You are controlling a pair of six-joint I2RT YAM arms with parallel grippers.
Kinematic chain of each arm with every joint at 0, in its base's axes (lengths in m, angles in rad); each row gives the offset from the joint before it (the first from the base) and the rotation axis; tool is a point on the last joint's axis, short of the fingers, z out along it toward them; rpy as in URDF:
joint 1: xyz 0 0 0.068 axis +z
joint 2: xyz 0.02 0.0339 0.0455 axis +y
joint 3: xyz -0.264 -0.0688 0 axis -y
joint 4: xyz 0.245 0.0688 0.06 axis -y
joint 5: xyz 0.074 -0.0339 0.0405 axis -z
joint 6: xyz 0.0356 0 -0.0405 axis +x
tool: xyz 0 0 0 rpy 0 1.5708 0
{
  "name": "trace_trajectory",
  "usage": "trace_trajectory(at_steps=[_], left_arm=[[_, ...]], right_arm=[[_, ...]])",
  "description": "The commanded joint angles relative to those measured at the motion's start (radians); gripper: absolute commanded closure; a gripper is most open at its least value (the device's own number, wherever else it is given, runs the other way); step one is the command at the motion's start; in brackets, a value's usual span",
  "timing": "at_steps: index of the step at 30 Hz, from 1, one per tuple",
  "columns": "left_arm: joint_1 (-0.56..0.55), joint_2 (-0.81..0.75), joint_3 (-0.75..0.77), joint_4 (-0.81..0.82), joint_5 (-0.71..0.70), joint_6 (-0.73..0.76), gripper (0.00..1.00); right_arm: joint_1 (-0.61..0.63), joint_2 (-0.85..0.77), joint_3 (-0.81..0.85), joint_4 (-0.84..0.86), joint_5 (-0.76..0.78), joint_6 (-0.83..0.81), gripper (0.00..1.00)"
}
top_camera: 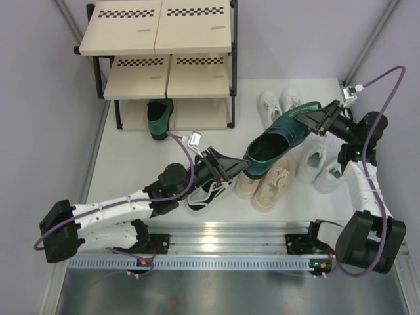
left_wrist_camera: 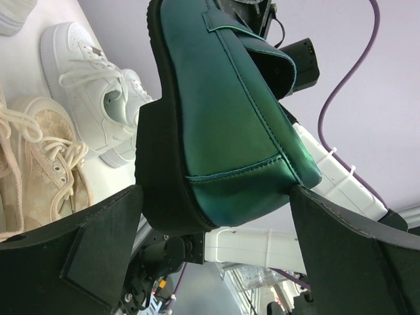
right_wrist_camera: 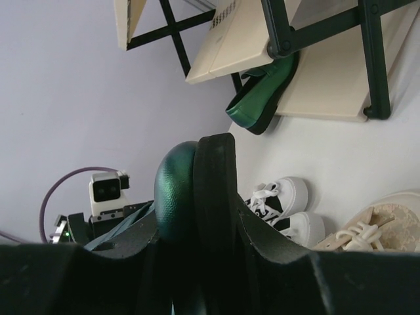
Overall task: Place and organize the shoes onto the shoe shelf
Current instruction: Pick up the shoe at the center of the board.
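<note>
The dark green shoe [top_camera: 279, 138], held aloft, partly hides the beige sneakers [top_camera: 274, 186].

hidden: black-and-white sneakers [top_camera: 210, 193] partly under left arm [top_camera: 125, 207]; shelved green shoe [top_camera: 159, 123] half under shelf board [top_camera: 167, 80]

We look down from above on the whole table [top_camera: 121, 154]; both wrist cameras sit close against the dark green shoe [left_wrist_camera: 230, 111], from opposite ends.
</note>
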Motion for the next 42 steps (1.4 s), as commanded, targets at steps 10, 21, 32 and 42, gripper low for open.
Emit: trace_trajectory(at_steps=[10, 21, 32, 42], left_arm=[[-0.002, -0.044, -0.070, 0.152, -0.045, -0.197, 0.02], [-0.004, 0.022, -0.060, 0.325, -0.068, -0.243, 0.02], [-0.004, 0.091, -0.020, 0.441, -0.080, -0.289, 0.02], [-0.002, 0.158, 0.029, 0.438, -0.051, -0.306, 0.02]], right_arm=[[0.012, 0.018, 0.041, 0.283, -0.017, 0.267, 1.00], [0.015, 0.050, 0.055, 0.334, 0.015, 0.321, 1.00], [0.038, 0.026, 0.027, 0.217, 0.017, 0.194, 1.00], [0.088, -0.008, 0.056, 0.029, 0.040, 0.007, 1.00]])
